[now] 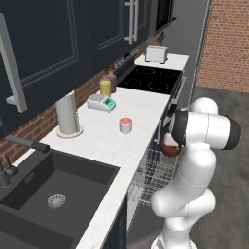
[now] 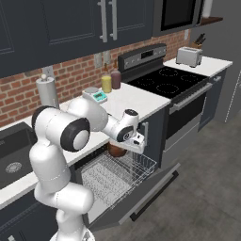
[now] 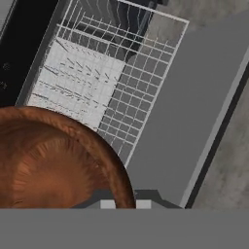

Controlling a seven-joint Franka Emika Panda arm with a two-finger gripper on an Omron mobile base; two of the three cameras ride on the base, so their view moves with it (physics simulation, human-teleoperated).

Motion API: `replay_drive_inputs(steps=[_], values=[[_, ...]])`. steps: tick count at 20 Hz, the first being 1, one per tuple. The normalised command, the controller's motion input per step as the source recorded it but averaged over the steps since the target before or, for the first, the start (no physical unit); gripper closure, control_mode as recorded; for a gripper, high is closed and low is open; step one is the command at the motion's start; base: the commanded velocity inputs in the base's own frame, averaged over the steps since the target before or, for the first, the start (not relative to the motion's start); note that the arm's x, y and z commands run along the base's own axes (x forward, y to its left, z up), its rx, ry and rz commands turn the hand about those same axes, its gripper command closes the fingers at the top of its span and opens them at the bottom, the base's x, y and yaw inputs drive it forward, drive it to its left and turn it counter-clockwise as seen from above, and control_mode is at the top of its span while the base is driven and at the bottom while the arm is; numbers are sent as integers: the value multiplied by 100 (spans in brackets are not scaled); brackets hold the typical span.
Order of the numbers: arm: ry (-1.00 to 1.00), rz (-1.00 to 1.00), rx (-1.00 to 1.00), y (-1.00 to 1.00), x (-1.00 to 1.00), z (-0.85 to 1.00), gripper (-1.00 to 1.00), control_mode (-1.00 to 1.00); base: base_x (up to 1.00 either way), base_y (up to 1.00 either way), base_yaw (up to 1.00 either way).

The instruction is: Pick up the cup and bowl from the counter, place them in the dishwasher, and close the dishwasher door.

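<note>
Left base cam: the cup [image 1: 126,125] stands alone on the white counter [image 1: 141,109], between the sink [image 1: 44,194] and the stove [image 1: 151,79]. A paper roll [image 1: 67,115], a yellow jar [image 1: 105,87] and a small scale [image 1: 101,102] sit nearer the brick wall. The arm bends low off the counter's front edge; the brown bowl [image 1: 169,147] hangs beside its wrist, above the pulled-out wire rack [image 1: 154,172].

Right base cam: the gripper [image 2: 123,147] reaches out over the dishwasher [image 2: 124,183], w/ the bowl [image 2: 116,149] just under the hand and above the rack [image 2: 117,174]. The dishwasher door [image 2: 150,188] lies dropped open, nearly flat. A toaster [image 2: 189,56] sits past the stove [image 2: 164,80].

Hand cam: the bowl [image 3: 58,160] fills the lower left, its rim pinched at the fingers [image 3: 108,203], jaws drawn almost together on it. Below lie the rack [image 3: 112,82] and the grey inner face of the door [image 3: 194,107].
</note>
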Motion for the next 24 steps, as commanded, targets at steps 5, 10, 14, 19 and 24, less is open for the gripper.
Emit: replay_drive_inputs(steps=[5, 10, 14, 19, 24], values=[[0, 36, 0, -1, 0, 0, 100, -100, 0, 0, 0], [-1, 38, -1, 0, 0, -2, 100, -100, 0, 0, 0], [-6, 41, 0, 0, 0, -12, 100, -100, 0, 0, 0], [-4, 38, -1, 0, 0, -15, 100, -100, 0, 0, 0], [0, 31, -1, 0, 0, -31, 100, -100, 0, 0, 0]])
